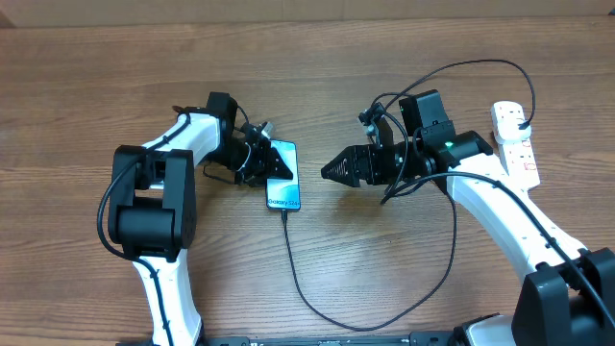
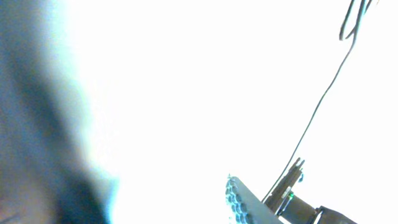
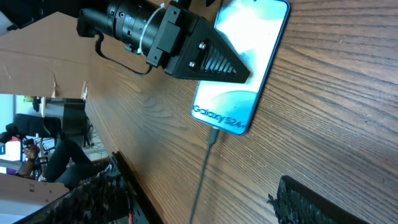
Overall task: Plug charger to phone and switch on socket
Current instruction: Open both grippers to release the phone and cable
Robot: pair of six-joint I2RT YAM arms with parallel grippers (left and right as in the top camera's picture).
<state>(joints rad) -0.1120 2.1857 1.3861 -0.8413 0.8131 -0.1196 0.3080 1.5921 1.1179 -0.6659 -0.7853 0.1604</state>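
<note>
Jaws of my left gripper (image 1: 261,159) lie over the upper left part of the phone (image 1: 284,183); they are partly open, though my left wrist view is washed out white. My right gripper (image 1: 327,171) has its jaws spread wide with nothing between them, its tips pointing at the phone's right edge from just beside it. The phone lies flat on the wooden table (image 1: 96,77), screen lit. The charger (image 1: 317,308) meets the phone's lower edge, loops toward me, then runs under my right arm and arcs over to the socket (image 1: 519,154), where its black plug sits near the far end.
</note>
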